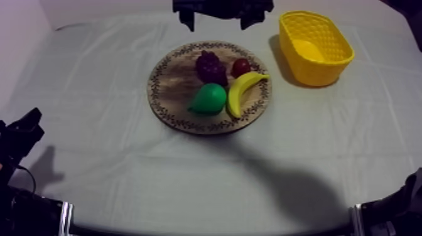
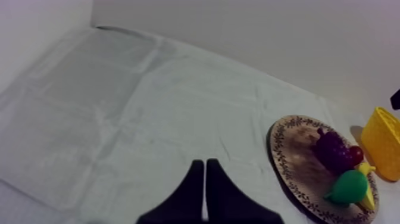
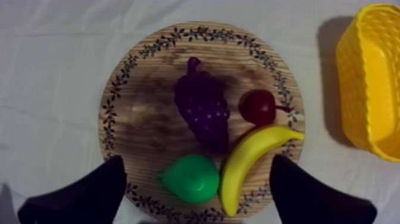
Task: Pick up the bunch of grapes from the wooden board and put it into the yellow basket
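Now, our right gripper [image 3: 197, 162] spread wide, we should straddle the grapes [image 3: 202, 110], clear of pear [image 3: 189, 177] and banana [image 3: 253, 158].

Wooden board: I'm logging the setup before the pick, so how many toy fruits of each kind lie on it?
On the wooden board:
bunch of grapes: 1
small red fruit: 1
banana: 1
pear: 1
Total: 4
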Controlling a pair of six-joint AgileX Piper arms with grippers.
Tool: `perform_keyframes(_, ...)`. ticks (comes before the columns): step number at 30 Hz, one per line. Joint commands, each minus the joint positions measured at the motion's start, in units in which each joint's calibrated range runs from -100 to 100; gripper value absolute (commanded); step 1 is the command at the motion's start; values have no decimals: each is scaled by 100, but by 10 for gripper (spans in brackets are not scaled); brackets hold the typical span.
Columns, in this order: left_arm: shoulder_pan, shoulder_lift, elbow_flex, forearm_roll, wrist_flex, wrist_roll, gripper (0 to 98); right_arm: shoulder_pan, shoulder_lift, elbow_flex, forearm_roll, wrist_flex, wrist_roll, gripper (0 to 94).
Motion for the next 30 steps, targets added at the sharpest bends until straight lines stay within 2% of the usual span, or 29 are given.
perform_keyframes(1, 1, 0, -3, 2, -2, -2, 1, 17, 3, 31, -23, -40, 32, 837)
perform_keyframes(18, 1, 0, -3, 2, -2, -2, 1, 176, 1034, 128, -187, -700, 109, 852)
perform_keyframes(30, 1, 0, -3, 2, -2, -2, 1, 273, 2195, -582, -252, -907, 169, 852)
